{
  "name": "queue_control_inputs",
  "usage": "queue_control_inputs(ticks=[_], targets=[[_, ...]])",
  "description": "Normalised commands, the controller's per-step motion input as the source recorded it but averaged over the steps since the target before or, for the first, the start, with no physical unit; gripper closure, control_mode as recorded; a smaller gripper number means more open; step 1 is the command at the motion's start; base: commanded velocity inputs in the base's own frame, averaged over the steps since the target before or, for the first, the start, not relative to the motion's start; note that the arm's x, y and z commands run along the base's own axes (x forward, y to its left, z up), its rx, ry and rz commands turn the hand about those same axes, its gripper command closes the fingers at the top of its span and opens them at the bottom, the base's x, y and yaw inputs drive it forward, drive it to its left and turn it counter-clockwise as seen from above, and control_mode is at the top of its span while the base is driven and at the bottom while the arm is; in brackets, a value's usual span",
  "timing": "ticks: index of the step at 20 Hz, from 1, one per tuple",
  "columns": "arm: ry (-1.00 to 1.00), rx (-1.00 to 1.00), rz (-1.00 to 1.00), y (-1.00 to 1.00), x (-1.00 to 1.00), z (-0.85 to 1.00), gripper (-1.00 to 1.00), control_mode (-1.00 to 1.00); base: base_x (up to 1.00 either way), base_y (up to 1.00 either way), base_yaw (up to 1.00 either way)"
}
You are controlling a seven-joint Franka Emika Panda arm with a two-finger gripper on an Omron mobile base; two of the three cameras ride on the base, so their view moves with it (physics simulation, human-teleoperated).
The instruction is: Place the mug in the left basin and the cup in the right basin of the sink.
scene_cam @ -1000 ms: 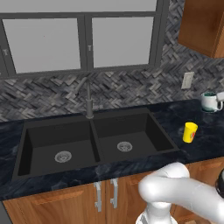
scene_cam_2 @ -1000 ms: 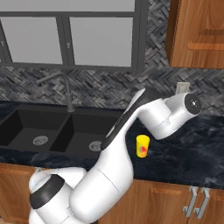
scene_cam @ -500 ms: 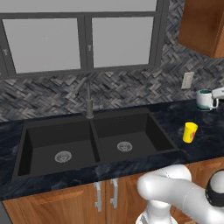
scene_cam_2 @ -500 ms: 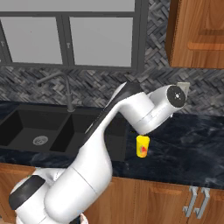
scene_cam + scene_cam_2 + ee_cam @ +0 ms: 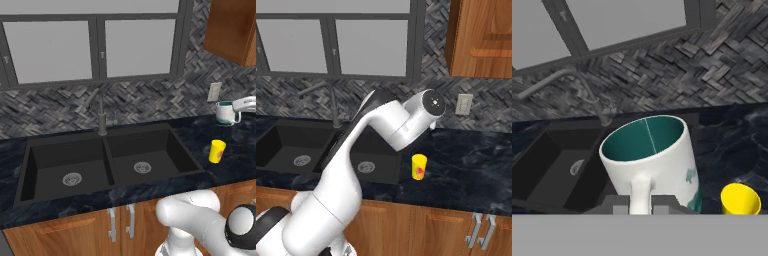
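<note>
Fingers (image 5: 660,202) pinch mug (image 5: 654,157) handle, narrow; mug probably lifted off counter (image 5: 235,145), cup (image 5: 217,151) just below-right.

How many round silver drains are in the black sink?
2: one drain in the left basin, one drain in the right basin of the sink. None looks hidden.

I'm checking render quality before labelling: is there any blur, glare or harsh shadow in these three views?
Left base view: sharp, evenly lit, only a soft sheen on the counter, no hard shadows. Right base view: equally crisp; the cup casts barely any shadow. Hand view: the mug looms large and slightly stretched by closeness, yet stays in focus.
</note>
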Motion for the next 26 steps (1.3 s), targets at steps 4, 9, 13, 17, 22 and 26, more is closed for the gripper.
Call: queue_control_inputs(ticks=[4, 9, 13, 17, 22, 26], targets=[[0.05, -0.01, -0.05, 0.49, -0.13, 0.11, 1.0, -1.0, 0.0, 0.0, 0.0], [0.1, -0.03, -0.14, 0.49, -0.15, 0.06, 1.0, -1.0, 0.0, 0.0, 0.0], [0.12, -0.01, -0.14, 0.44, -0.1, 0.13, 1.0, -1.0, 0.0, 0.0, 0.0], [0.06, 0.0, -0.16, 0.48, -0.2, 0.06, 1.0, -1.0, 0.0, 0.0, 0.0], [0.1, 0.0, -0.21, 0.51, -0.13, 0.01, 1.0, -1.0, 0.0, 0.0, 0.0], [0.08, 0.0, -0.21, 0.55, -0.1, 0.0, 1.0, -1.0, 0.0, 0.0, 0.0]])
